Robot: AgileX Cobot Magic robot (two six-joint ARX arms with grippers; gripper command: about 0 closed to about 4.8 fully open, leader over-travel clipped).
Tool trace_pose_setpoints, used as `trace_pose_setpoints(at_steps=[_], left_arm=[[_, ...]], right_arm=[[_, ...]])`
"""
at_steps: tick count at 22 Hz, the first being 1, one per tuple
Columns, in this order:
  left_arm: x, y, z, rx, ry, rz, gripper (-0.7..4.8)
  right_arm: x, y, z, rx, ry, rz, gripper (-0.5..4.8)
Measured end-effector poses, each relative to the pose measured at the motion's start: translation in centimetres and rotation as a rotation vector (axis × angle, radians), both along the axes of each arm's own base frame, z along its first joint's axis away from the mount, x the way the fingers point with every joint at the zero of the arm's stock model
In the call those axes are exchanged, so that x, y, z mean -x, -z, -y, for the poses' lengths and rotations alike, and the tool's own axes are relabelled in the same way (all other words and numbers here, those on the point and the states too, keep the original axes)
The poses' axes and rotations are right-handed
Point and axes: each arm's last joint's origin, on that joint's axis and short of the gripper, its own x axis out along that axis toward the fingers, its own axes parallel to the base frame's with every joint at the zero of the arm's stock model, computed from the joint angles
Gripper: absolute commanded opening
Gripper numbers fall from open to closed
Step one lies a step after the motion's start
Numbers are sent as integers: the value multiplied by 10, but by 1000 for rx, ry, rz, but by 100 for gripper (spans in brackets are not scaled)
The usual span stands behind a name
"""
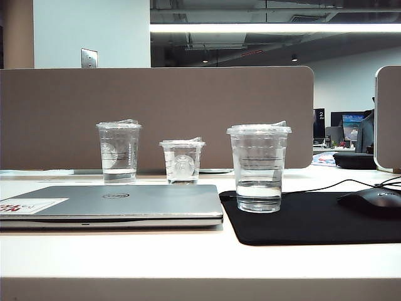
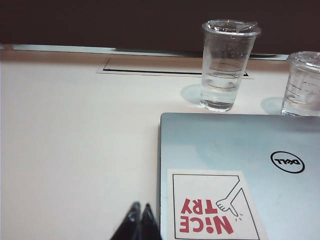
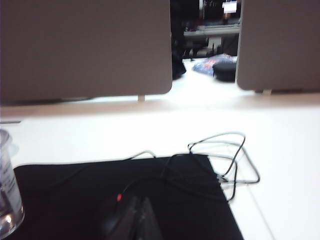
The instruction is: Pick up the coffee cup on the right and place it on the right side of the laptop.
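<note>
The coffee cup (image 1: pixel 259 168), a clear ridged tumbler with a flat lid and some water in it, stands on the black mouse pad (image 1: pixel 313 219) just right of the closed silver laptop (image 1: pixel 144 200). In the right wrist view only a sliver of the coffee cup (image 3: pixel 7 192) shows at the frame's edge. My right gripper (image 3: pixel 141 202) is shut and empty above the pad, apart from the cup. My left gripper (image 2: pixel 140 207) is shut and empty over the white table beside the laptop's (image 2: pixel 240 150) stickered corner. Neither gripper shows in the exterior view.
A tall logo cup (image 1: pixel 119 152) and a short logo cup (image 1: pixel 182 161) stand behind the laptop. A black mouse (image 1: pixel 371 202) lies near the pad's middle, its cable (image 3: pixel 225 155) looped off the pad. A brown partition (image 1: pixel 156 116) closes the desk's back.
</note>
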Motion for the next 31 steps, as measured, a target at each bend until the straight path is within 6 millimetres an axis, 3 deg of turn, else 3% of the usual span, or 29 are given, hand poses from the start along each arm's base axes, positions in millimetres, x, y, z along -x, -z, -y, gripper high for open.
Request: trace_pose_setpoints(at_steps=[5, 31], left_arm=[[0, 0, 0, 0, 0, 0, -5], [0, 0, 0, 0, 0, -1, -5]], right_arm=[[0, 8, -3, -5, -32, -86, -8], [0, 7, -3, -4, -38, -77, -9]])
